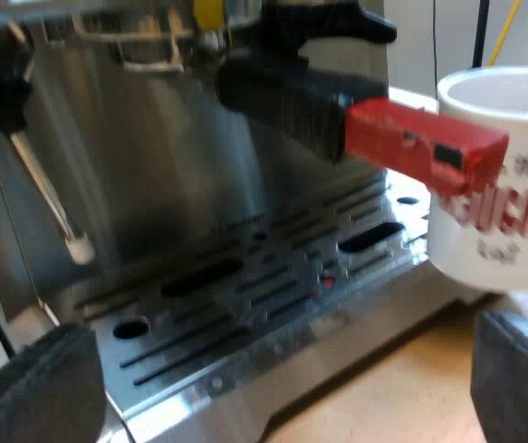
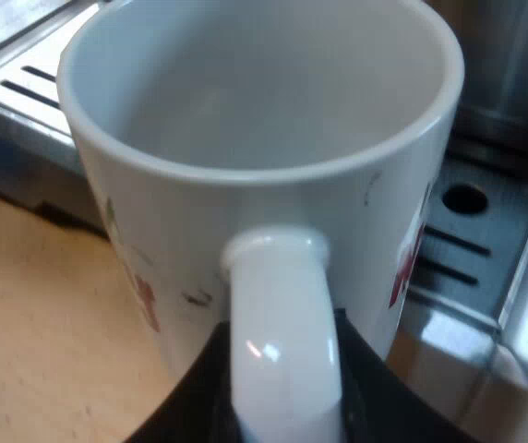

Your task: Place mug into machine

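The espresso machine [image 1: 172, 138] is showing its brushed steel front; the pale wooden tabletop [image 1: 384, 388] is carrying it; the slotted drip tray [image 1: 199, 323] is lying at the machine's foot, its steel lip reaching out over the wood. The white mug [image 2: 255, 111] is standing upright with its mouth facing up and red lettering [image 1: 513, 212] running across its side; it is sitting just beside the drip tray's outer edge, over the tabletop and not on the tray; whether its base is touching the wood I cannot tell.

The holder's dark handle [image 1: 292, 101] is sticking out from the machine's front above the tray; its red end [image 1: 426, 148] is pointing toward the mug and, seen from the left wrist, is crossing in front of the mug's rim. The steam wand [image 1: 47, 194] is hanging at a slant against the steel front, above the tray, and is ending in a pale tip.

The right gripper [image 2: 282, 406] is holding the mug by its handle [image 2: 278, 305]; the jaws are pressing in on both sides of that handle, with the black fingers [image 2: 199, 397] flanking it close below the mug's wall. The left gripper [image 1: 273, 388] is hovering low in front of the drip tray; its jaws are standing wide apart and are holding nothing; its dark fingers [image 1: 33, 392] are framing the tray's front edge and a strip of tabletop.
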Robot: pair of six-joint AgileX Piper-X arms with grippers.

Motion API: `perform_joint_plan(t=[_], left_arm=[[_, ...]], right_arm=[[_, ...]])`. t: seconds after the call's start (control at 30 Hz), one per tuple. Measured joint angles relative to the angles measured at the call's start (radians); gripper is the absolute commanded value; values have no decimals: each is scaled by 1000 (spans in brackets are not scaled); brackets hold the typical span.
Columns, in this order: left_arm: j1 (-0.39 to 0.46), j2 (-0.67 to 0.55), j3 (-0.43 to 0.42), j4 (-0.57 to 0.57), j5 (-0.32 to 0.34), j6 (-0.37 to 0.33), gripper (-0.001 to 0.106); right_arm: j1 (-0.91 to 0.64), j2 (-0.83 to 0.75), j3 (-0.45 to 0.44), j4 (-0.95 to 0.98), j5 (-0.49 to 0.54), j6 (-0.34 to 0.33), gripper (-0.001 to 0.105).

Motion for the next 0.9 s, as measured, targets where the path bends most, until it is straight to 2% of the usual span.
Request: perform_joint_plan(t=[0.43,0.7,0.9], left_arm=[[0,1,0,32,0,0,81],[0,1,0,32,23,0,81],[0,1,0,32,23,0,81]], right_arm=[[0,312,-141,-162,12,-6,0],[0,448,-248,-192,22,-6,0],[0,515,-295,-203,27,-6,0]])
